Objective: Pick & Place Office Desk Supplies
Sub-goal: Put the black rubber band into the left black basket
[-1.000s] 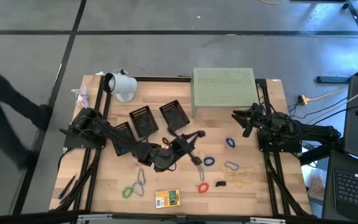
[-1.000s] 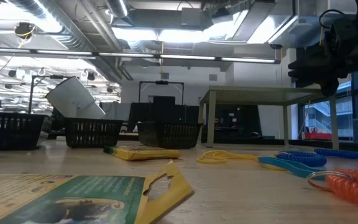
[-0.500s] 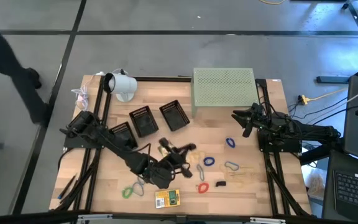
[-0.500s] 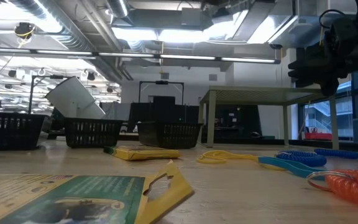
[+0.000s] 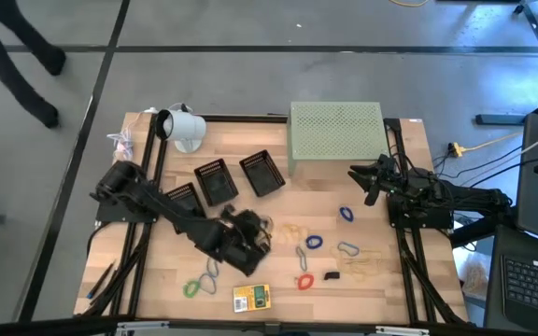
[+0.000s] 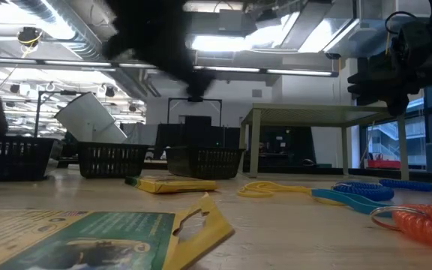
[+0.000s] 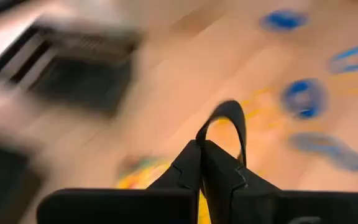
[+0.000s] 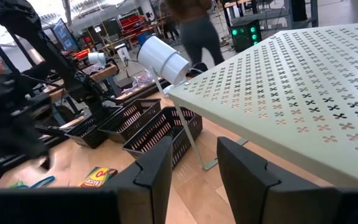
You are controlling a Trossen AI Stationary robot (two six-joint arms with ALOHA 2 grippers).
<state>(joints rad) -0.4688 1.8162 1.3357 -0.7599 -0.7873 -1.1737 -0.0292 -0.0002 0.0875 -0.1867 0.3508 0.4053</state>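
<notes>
Transport was the step in hand: the left end effector, pressed together on what looked like a black loop, hung mid-frame above the bench. Carry it level to the black baskets up-left. The right end effector waited part-spread, empty, at frame right.

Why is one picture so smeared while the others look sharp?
The left wrist view is streaked by motion: the baskets and blue bands smear, while the shut left gripper, moving with the camera, stays crisp. In the low view that arm is a dark blur at the top. The high view and right wrist view are mostly sharp.
</notes>
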